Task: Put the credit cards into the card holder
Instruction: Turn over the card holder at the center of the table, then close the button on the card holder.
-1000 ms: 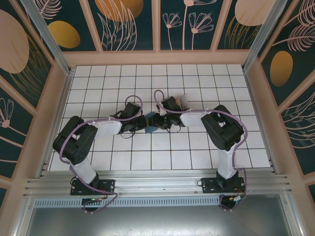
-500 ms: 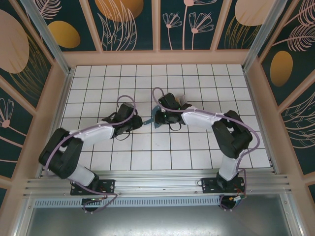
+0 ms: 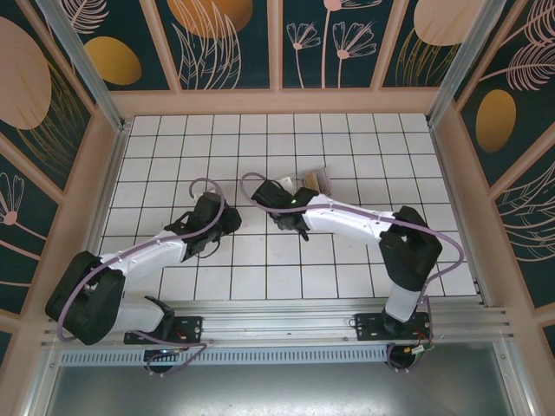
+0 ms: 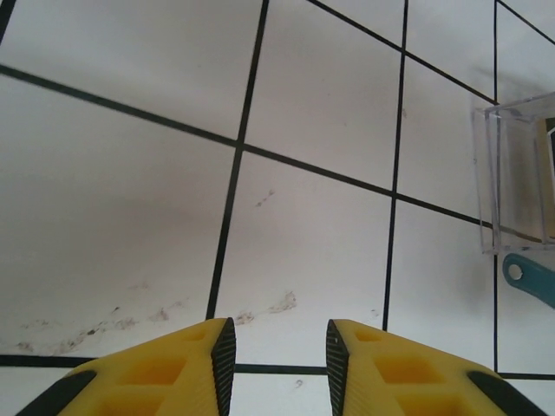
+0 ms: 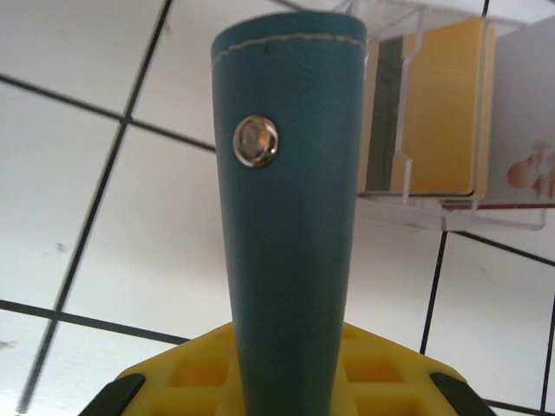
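Observation:
The teal card holder stands up from my right gripper, which is shut on its lower end; a metal snap shows on its face. Its teal strap tip pokes into the left wrist view. Behind it, yellow credit cards stand in a clear plastic box. In the top view my right gripper hangs just left of that box. My left gripper is open over bare tile, nothing between its fingers, and sits a tile or so to the left.
The clear plastic box lies on the white tiled floor, right of my left gripper. A pale card with reddish marks leans at its right side. Wooden walls ring the tiled area.
My left gripper has opened, let go of the card holder and drawn back to the left. My right gripper has shut on the card holder and carried it up, next to the box.

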`<state>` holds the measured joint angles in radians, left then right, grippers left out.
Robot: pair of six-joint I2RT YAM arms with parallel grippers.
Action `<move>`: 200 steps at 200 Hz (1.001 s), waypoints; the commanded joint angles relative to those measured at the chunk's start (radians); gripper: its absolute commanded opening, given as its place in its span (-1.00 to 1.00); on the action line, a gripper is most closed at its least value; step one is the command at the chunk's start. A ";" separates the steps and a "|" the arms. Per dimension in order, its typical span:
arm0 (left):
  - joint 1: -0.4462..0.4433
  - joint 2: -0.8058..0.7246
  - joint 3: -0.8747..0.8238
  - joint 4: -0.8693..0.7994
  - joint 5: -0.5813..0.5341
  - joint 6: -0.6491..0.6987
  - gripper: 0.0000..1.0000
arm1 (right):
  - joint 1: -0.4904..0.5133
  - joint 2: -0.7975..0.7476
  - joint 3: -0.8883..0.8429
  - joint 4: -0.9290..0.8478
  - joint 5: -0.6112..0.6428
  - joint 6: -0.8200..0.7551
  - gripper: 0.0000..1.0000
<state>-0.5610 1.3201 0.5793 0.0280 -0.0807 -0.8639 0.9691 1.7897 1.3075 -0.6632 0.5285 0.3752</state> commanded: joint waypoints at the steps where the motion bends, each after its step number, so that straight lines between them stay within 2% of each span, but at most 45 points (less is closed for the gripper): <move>1: 0.008 -0.023 -0.040 0.067 -0.003 -0.046 -0.27 | 0.037 0.067 0.015 0.000 -0.036 0.013 -0.72; 29: 0.007 -0.004 -0.036 0.062 0.025 -0.046 -0.25 | 0.079 0.163 0.067 0.046 -0.133 0.038 -0.64; 37: 0.007 -0.004 -0.035 0.062 0.031 -0.046 -0.25 | 0.086 0.179 0.084 0.046 -0.145 0.043 -0.53; 47: 0.008 -0.004 -0.038 0.062 0.030 -0.047 -0.25 | 0.089 0.184 0.097 0.055 -0.167 0.041 -0.28; 61: 0.008 -0.008 -0.038 0.056 0.022 -0.044 -0.25 | 0.089 0.170 0.103 0.072 -0.199 0.034 -0.19; 104: 0.008 0.019 -0.002 0.046 0.049 -0.015 -0.25 | 0.023 0.056 0.078 0.128 -0.313 0.036 -0.17; 151: 0.007 0.094 0.051 0.073 0.135 0.031 -0.28 | -0.171 -0.126 -0.068 0.231 -0.487 0.051 -0.17; 172: 0.007 0.118 0.073 0.084 0.159 0.039 -0.30 | -0.246 -0.157 -0.146 0.267 -0.558 0.052 -0.22; 200: 0.007 0.137 0.098 0.094 0.180 0.045 -0.34 | -0.299 -0.167 -0.209 0.313 -0.643 0.058 -0.28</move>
<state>-0.5610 1.4349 0.6376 0.0822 0.0559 -0.8490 0.6846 1.6279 1.1542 -0.3962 0.0093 0.4175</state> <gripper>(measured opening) 0.339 0.369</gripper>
